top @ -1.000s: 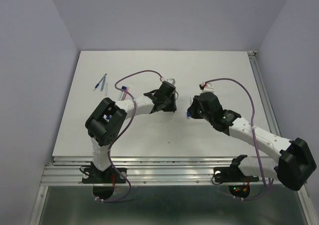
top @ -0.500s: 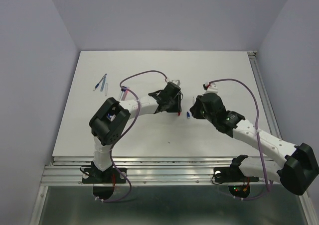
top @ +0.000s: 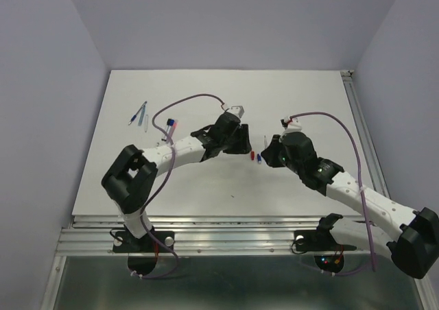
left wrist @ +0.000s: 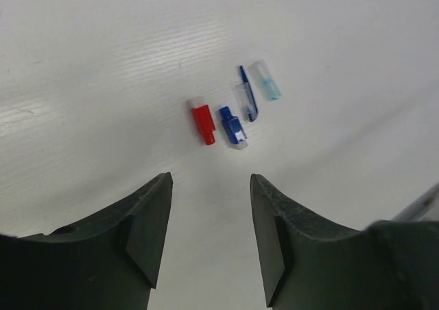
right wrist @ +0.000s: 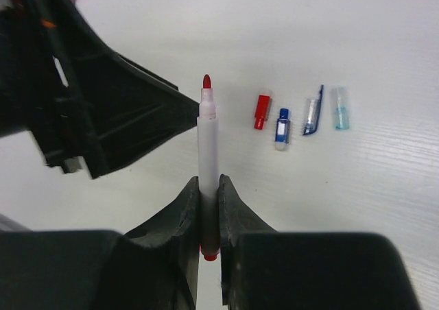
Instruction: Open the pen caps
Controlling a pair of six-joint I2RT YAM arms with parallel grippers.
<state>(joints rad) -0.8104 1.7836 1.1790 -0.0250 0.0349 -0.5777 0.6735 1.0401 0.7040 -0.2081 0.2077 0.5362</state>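
Pen caps [left wrist: 203,122] on table [left wrist: 96,42], right claw [right wrist: 208,190] gripping pen [right wrist: 206,138]

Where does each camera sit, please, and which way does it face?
Top external: above, behind the bases, looking down on the table; left arm and right arm show.
Left wrist: looks down past the open left gripper at the pen caps.
Right wrist: looks along the right gripper, shut on a red pen.
Shared: both wrist views show the caps.

Smooth, slightly glossy plastic pen caps [left wrist: 203,121] on a matt, finely ribbed white table [left wrist: 96,56]
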